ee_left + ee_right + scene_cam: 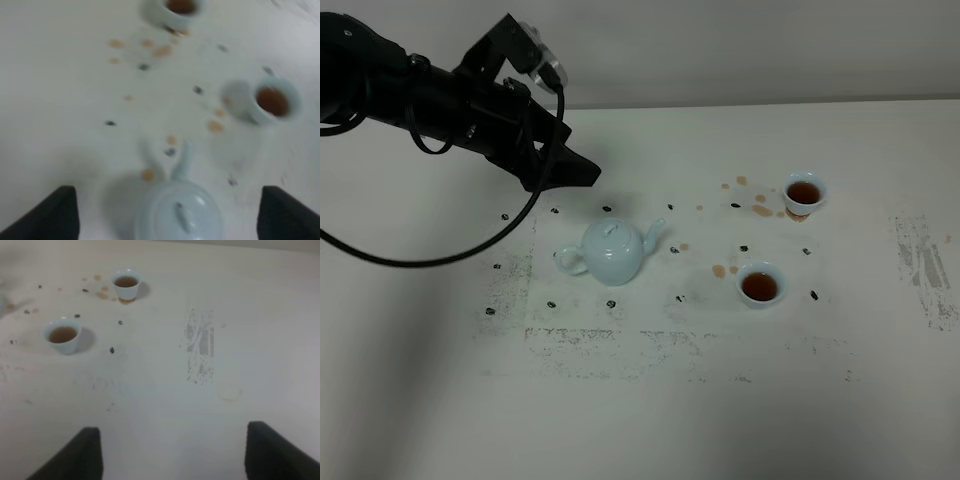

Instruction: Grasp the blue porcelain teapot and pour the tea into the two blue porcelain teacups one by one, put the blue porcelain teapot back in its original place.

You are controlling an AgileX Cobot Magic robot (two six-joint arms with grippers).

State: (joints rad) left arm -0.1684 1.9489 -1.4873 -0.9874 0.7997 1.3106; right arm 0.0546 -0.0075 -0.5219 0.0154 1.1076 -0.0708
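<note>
Both teacups [804, 192] hold tea, teapot [613, 251] on counter; left gripper [167, 212] jaws spread above teapot, right gripper [172, 452] spread, apparently finishing, retreat next.

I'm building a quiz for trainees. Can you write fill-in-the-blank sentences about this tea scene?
1. Both small pale-blue porcelain teacups, far and near, hold dark ____.
2. The round pale-blue porcelain teapot stands on the white table with its lid ____.
3. The left end effector grips ____.
4. Brown ____ stain the table by the cups.

Missing words: tea; on; nothing; drops
</note>
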